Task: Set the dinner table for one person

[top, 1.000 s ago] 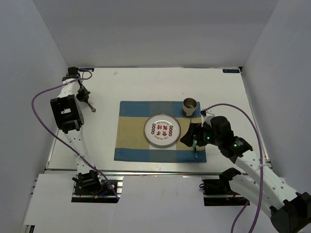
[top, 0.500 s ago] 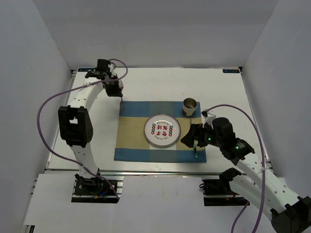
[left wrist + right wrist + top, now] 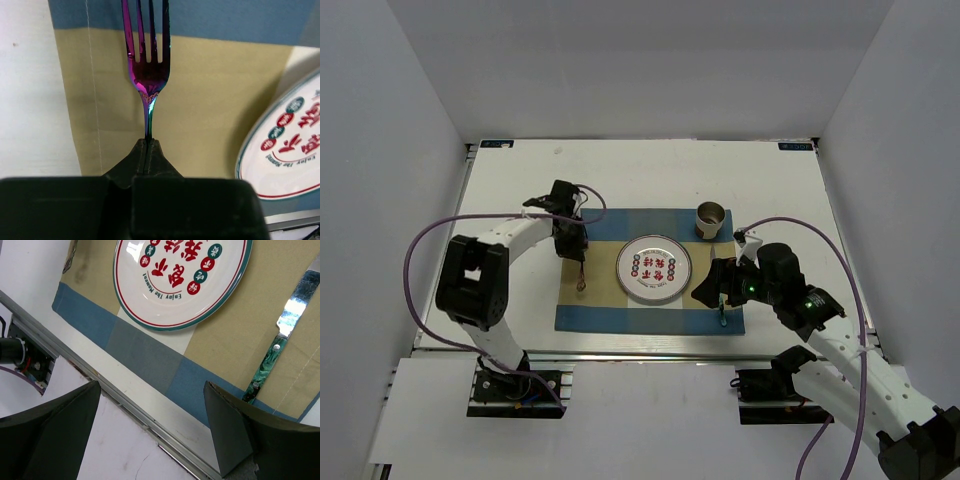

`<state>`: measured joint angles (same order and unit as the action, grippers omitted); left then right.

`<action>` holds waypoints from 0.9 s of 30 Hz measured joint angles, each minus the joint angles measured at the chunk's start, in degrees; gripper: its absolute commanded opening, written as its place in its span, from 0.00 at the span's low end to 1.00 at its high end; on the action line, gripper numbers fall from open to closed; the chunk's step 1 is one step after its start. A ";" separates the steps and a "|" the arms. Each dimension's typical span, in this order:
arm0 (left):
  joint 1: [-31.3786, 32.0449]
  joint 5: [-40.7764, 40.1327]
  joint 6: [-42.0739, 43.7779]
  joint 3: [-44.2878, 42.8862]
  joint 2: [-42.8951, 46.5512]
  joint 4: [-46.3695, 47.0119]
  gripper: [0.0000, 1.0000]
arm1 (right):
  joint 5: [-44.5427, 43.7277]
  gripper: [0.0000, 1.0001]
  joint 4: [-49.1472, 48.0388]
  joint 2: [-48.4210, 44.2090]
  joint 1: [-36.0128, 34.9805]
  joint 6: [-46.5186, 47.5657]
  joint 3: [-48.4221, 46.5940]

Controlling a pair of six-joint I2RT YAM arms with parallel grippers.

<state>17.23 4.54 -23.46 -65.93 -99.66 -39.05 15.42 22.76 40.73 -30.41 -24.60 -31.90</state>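
our left gripper [image 3: 147, 146] is clamped tight on the handle of an iridescent fork [image 3: 147, 75], over the left part of the placemat [image 3: 582, 312] beside the plate [image 3: 654, 269]. our right gripper [image 3: 711, 287] gapes wide, holding nothing, near the knife [image 3: 280, 337]. the placemat lies mid dinner table [image 3: 510, 190].

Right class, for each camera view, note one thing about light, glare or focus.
Top view: soft, even light, faint shadows on the table. Left wrist view: fork sharp, shining purple; left gripper nearly black. Right wrist view: glare whitens the knife blade and plate top; near fingers dark.
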 measured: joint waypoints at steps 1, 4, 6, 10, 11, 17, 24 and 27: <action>0.35 -0.33 -0.24 1.14 1.29 0.74 0.00 | 0.07 0.89 0.00 0.00 0.02 0.00 0.00; 1.51 -1.33 -0.85 4.33 5.22 1.95 0.00 | 0.37 0.89 -0.02 0.07 0.02 0.04 0.00; 2.16 -1.95 -1.14 5.03 5.81 2.34 0.00 | 0.61 0.89 -0.07 0.31 0.00 0.09 0.00; 3.54 -4.28 -2.05 7.15 5.33 3.87 0.00 | 0.85 0.89 -0.07 0.76 -0.04 0.20 0.00; 3.80 -4.46 -2.10 7.52 5.35 3.89 0.00 | 0.85 0.89 -0.04 0.76 -0.04 0.20 0.00; 5.51 -6.14 -2.64 9.97 5.29 4.52 0.00 | 0.87 0.89 -0.09 0.72 -0.04 0.20 0.00; 6.45 -6.78 -2.80 10.40 5.25 5.25 0.00 | 1.07 0.89 -0.07 0.72 -0.04 0.17 0.00; 6.99 -7.13 -2.97 11.02 5.25 5.68 0.00 | 1.07 0.89 -0.09 0.72 -0.04 0.17 0.02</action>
<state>24.23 -2.59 -26.44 -54.92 -94.41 -33.36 16.49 22.68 41.45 -30.46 -24.43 -31.88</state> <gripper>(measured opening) 0.009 0.890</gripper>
